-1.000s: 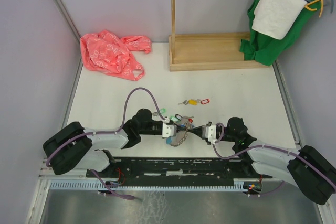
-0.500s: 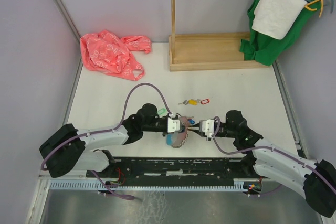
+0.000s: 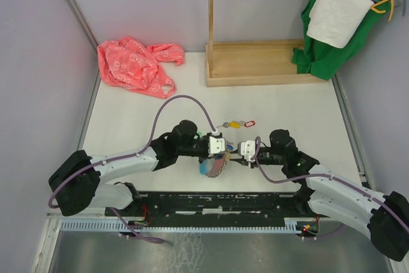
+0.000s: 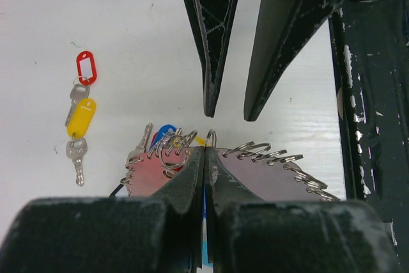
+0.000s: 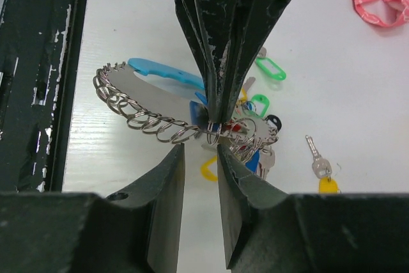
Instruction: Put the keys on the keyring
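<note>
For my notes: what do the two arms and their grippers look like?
The left arm and right arm have pale grey links with black joints. A purplish cable loops along each. Black tapering fingers show white scuffs.

Clearance about the fingers. The left fingers (image 4: pixel 182 183) and right fingers (image 4: pixel 211 43) meet tip to tip. The narrow gap between the tips is taken up by the keyring (image 5: pixel 137 116) and its tagged keys (image 5: pixel 259 104), which spread below both pairs. On the far side of the fingers, two loose keys (image 3: pixel 238 123) lie near. Past them the table (image 3: pixel 287 107) lies bare up to the wooden frame (image 3: pixel 255 62) and pink bag (image 3: pixel 134 65). On the near side, the black rail (image 3: pixel 217 202) bars passage.
</note>
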